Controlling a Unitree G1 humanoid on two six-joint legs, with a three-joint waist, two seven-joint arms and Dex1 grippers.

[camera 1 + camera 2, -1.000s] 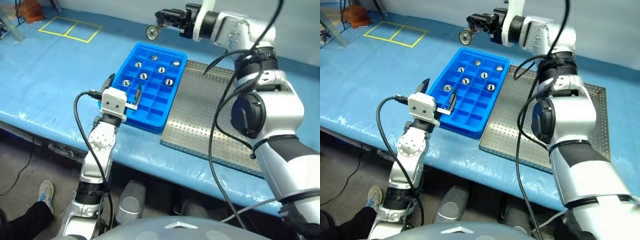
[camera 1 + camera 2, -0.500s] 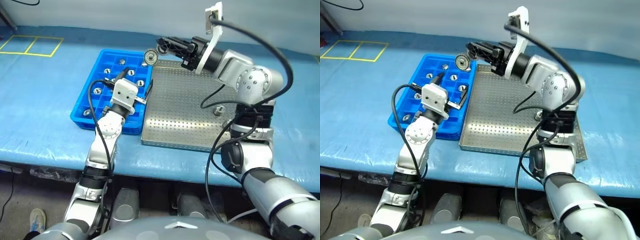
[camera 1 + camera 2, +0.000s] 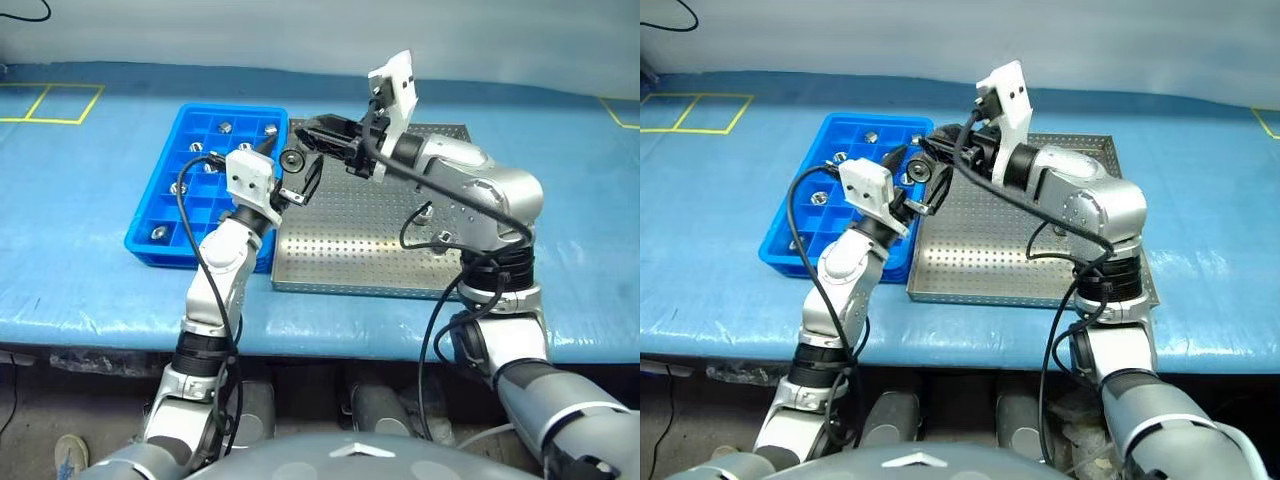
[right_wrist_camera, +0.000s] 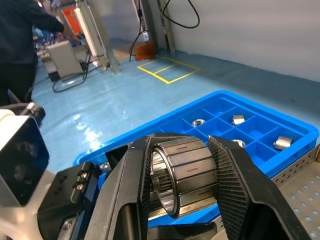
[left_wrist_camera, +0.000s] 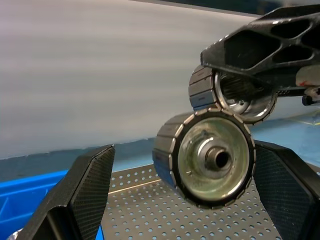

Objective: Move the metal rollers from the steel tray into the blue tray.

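The right claw point(image 4: 182, 175) pinches one metal roller point(image 4: 183, 167) between its two ribbed black fingers point(image 4: 235, 180), with a second one stuck to it — each a short cylinder with a segmented, ridged outer band and a hollow, shiny inner ring. They are held in the air over the near left part of the steel tray point(image 3: 390, 250), close to the blue tray point(image 3: 160, 225). The left claw point(image 3: 288, 175) stands spread wide, its two black fingers point(image 5: 90, 180) on either side of the second roller and apart from it.

The steel tray is one flat square sheet of dull grey metal, perforated with rows of small holes, lying on the desk point(image 3: 90, 270) covered in blue sheeting. Two more rollers lie on it near the right arm. The blue tray, just beside it, is glossy plastic split into square compartments; about seven rollers point(image 3: 226, 127) sit singly in them.
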